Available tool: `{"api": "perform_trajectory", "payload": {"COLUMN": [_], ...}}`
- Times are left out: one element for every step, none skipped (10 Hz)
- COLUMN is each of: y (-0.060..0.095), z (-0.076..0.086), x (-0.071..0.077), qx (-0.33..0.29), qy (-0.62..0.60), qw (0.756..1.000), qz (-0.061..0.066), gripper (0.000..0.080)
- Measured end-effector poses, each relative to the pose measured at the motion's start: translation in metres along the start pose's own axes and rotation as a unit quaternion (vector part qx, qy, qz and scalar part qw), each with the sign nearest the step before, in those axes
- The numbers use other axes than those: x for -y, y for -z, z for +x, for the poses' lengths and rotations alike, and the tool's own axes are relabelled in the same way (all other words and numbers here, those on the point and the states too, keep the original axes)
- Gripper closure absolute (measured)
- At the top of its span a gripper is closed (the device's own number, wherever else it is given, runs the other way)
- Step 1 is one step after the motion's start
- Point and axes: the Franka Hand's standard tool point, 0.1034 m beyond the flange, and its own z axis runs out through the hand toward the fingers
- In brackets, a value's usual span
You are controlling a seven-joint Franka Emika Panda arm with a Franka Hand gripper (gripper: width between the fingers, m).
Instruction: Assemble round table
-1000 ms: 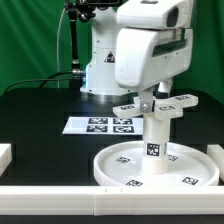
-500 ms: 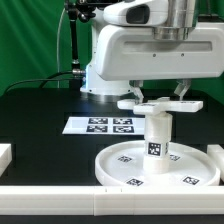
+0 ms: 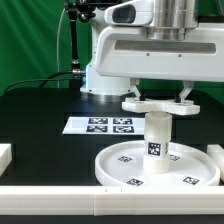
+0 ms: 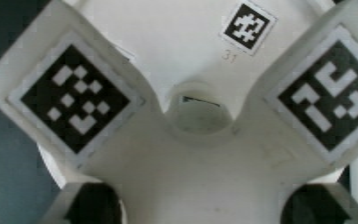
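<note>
The large round rimmed disc [image 3: 120, 165] lies on the black table at the exterior view's right. The short thick cylinder [image 3: 157, 138] stands upright at its middle. The cross-shaped piece [image 3: 158, 105] sits level on top of the cylinder. My gripper [image 3: 160, 96] comes straight down onto it and is shut on the cross-shaped piece. In the wrist view the cross-shaped piece [image 4: 194, 150] fills the frame, its tagged arms spread out, and the dark fingertips [image 4: 91, 205] stand on either side of its hub around my gripper [image 4: 217, 205]. The cylinder shows there between the tagged arms.
The marker board [image 3: 100, 125] lies flat behind the disc, to the exterior view's left. A white block [image 3: 5, 155] sits at the left edge and another [image 3: 215, 152] at the right. A white rail [image 3: 80, 203] runs along the front.
My gripper has turned about its vertical axis with the cross-shaped piece in it. The piece's arms have swung round on top of the cylinder. The disc and cylinder have stayed put.
</note>
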Motion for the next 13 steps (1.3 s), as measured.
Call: {"api": "perform_trajectory", "payload": {"y": [-0.0001, -0.0001, -0.0002, -0.0005, -0.0005, -0.0009, -0.0013, -0.0016, -0.0014, -0.0014, -0.0015, -0.0016, -0.0017], "z": [-0.0001, -0.0001, -0.0004, -0.0007, -0.0009, -0.0005, -0.0003, -0.0005, 0.0, 0.0006, 0.0006, 0.0007, 0.0008], "x": [0.0002, 0.0004, 0.0008, 0.0002, 0.0, 0.0005, 0.0001, -0.0004, 0.0006, 0.0009, 0.0008, 0.0009, 0.0009], "qx": [0.0, 0.0, 0.002, 0.002, 0.0, 0.0, 0.002, 0.002, 0.006, 0.007, 0.008, 0.009, 0.012], "qy": [-0.03, -0.053, -0.108, -0.17, -0.21, -0.282, -0.343, -0.372, -0.427, -0.461, -0.475, -0.493, -0.519], "qw": [1.0, 0.999, 0.994, 0.985, 0.977, 0.959, 0.938, 0.926, 0.901, 0.884, 0.877, 0.867, 0.851], "qz": [0.001, 0.001, 0.006, 0.014, 0.021, 0.037, 0.055, 0.068, 0.074, 0.074, 0.074, 0.074, 0.074], "gripper": [0.0356, 0.0356, 0.0356, 0.0356, 0.0356, 0.0356, 0.0356, 0.0356, 0.0356, 0.0356, 0.0356, 0.0356, 0.0356]}}
